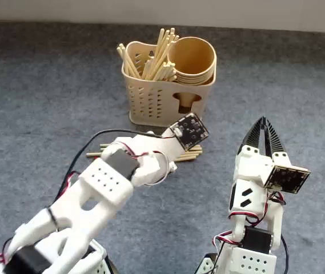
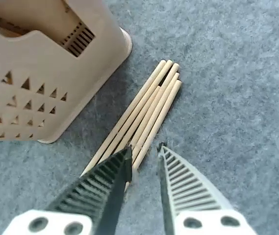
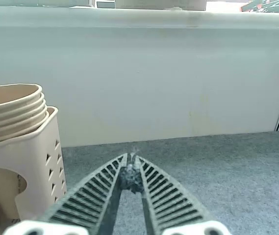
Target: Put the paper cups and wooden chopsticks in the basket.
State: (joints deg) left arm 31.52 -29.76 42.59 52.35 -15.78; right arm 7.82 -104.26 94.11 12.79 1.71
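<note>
The right hand [image 3: 132, 160] is hanging clenched on nothing above the grey carpeted counter [image 1: 36, 103]. The left hand [image 2: 144, 151] is hovering released over a bundle of pale wooden chopsticks [image 2: 151, 110]. The bundle is lying just beside the beige perforated plastic basket [image 1: 156, 105], which is holding stacked tan paper cups [image 1: 192, 57] and upright chopsticks [image 1: 151, 57].

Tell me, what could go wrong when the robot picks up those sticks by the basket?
The left hand is open only a little over several loose chopsticks, so it might pinch just some and scatter the rest. The basket already looks crowded with other chopsticks and paper cups, so new ones could catch and fall out.
</note>
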